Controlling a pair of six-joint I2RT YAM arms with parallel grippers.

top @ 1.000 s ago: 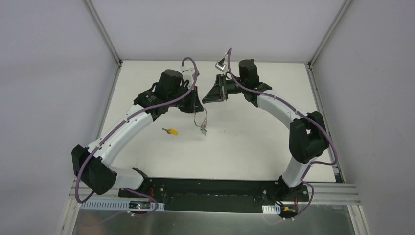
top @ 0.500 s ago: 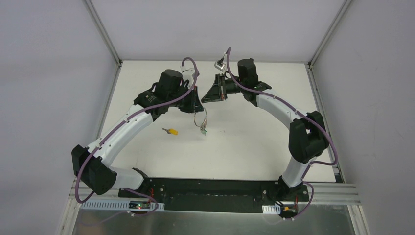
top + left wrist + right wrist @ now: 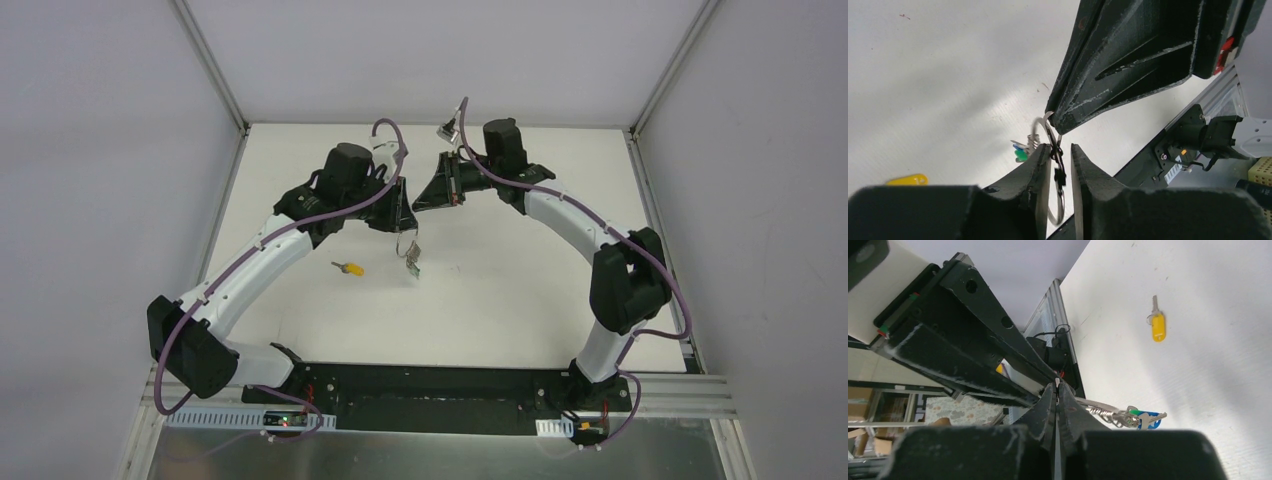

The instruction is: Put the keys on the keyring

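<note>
The keyring [image 3: 1037, 131] stands edge-on between the fingers of my left gripper [image 3: 1062, 148], which is slightly open. In the top view the keyring [image 3: 404, 240] hangs below my left gripper [image 3: 402, 212]. The green-headed key [image 3: 1021, 155] sits on the ring beside the blue-headed key [image 3: 1018, 147]. My right gripper [image 3: 1056, 385] is shut, and its tip meets the top of the ring. From there the keyring [image 3: 1098, 406] runs out to the green key [image 3: 1134, 412]. The yellow-headed key [image 3: 350, 268] lies loose on the table to the left.
The right gripper's body [image 3: 1128, 60] fills the space above the ring in the left wrist view. The yellow key also shows there [image 3: 908, 179] and in the right wrist view [image 3: 1158, 326]. The black base rail [image 3: 430, 385] runs along the near edge.
My right gripper has barely moved. The hanging keys have shifted slightly. The yellow key has not moved.
</note>
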